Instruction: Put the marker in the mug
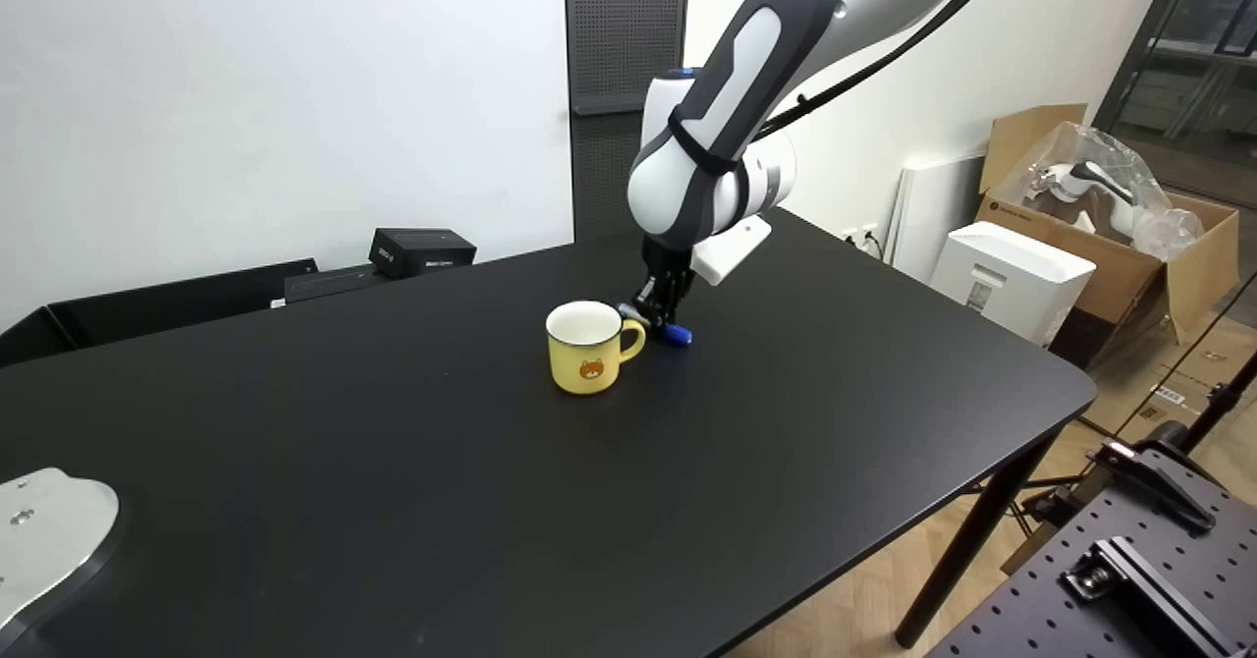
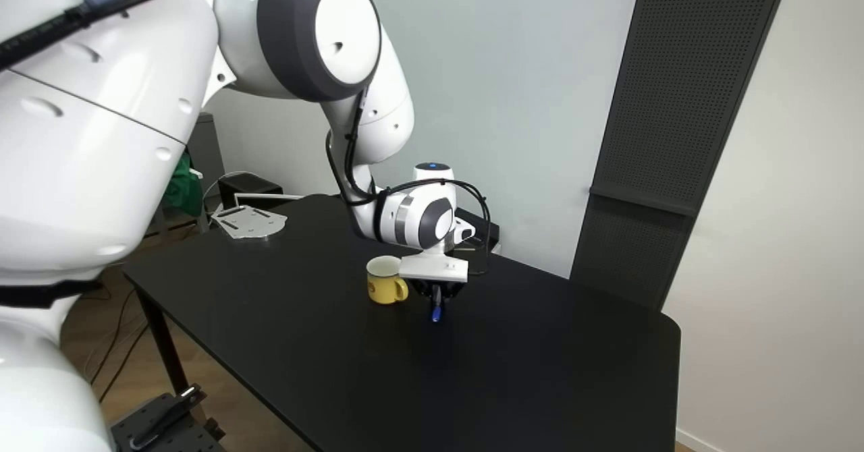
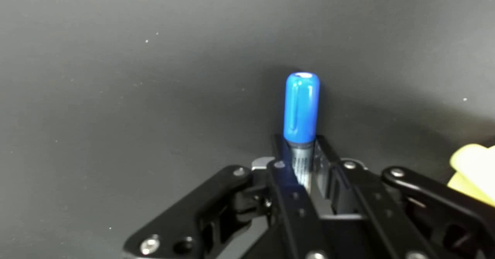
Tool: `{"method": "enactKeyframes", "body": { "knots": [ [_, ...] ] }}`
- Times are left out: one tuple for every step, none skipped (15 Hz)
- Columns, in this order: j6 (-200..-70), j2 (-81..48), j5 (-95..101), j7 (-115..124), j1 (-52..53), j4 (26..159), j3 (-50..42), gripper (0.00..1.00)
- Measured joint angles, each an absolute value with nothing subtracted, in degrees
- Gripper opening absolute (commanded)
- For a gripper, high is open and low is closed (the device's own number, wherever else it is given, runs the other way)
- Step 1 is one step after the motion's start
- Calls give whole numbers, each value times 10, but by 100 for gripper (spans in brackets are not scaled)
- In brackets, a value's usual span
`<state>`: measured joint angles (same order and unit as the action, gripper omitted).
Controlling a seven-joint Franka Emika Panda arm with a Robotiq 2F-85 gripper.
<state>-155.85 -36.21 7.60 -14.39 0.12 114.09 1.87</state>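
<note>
Plainly, in an exterior view we saw the small, yellow, white-lined mug (image 1: 579, 361) upright on the smooth black table (image 1: 393, 501), just left of the black gripper (image 1: 658, 316). In an exterior view we found the thin, blue-capped marker (image 2: 437, 313) in its grip, pointing to the near side. In the wrist view the fingers (image 3: 285, 176), nearly together, pressed the marker's grey barrel (image 3: 301, 161) from both sides.

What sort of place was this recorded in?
Probably a robotics lab or similar workroom: it has a robot arm, a perforated mounting plate and an open cardboard box.
</note>
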Motion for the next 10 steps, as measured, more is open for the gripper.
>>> {"method": "enactKeyframes", "body": {
  "knots": [
    [-1558, -361, 76, -144, 1, 1139, 19, 5],
    [-1558, -358, 77, -144, 0, 1139, 18, 5],
    [-1555, -352, 77, -144, 0, 1138, 18, 5],
    [-1545, -345, 77, -144, 1, 1138, 18, 5],
    [-1524, -334, 79, -144, 1, 1136, 17, 5],
    [-1492, -321, 82, -144, 4, 1134, 16, 5],
    [-1453, -308, 87, -142, 7, 1129, 13, 5],
    [-1407, -294, 91, -140, 12, 1123, 10, 5],
    [-1358, -281, 92, -138, 16, 1115, 9, 5],
    [-1311, -271, 92, -137, 20, 1106, 9, 5]
  ]
}}
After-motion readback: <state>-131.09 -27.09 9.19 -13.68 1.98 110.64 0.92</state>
